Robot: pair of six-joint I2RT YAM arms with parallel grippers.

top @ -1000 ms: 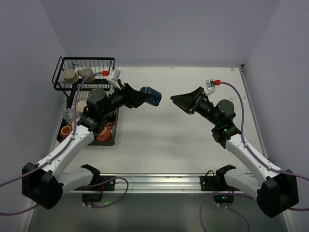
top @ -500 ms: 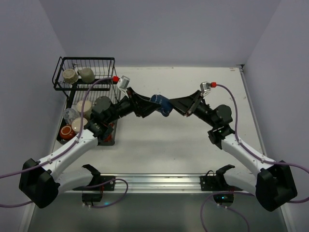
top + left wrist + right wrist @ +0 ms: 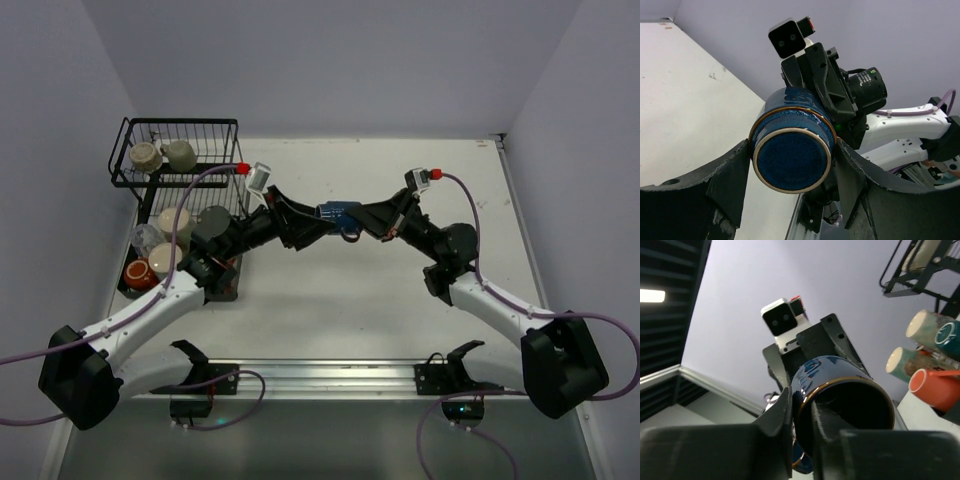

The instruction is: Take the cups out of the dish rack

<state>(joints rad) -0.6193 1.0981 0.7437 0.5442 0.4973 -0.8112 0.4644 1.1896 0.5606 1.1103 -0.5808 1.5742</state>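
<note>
Three lilac walls (image 3: 330, 60), pale table (image 3: 350, 300) — scuffed, perhaps.

Blue cup (image 3: 792, 159): dark glossy blue, mottled, brown band at base edge. Dish rack (image 3: 205, 140): black wire. Orange-red cup (image 3: 137, 274), cream cup (image 3: 178, 222). Worktop (image 3: 350, 300): off-white.

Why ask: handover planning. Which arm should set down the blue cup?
Likely right: the right pincer pinches the blue cup by its rim, bare table that side; the left pincer grips the base, nearer the rack.
</note>
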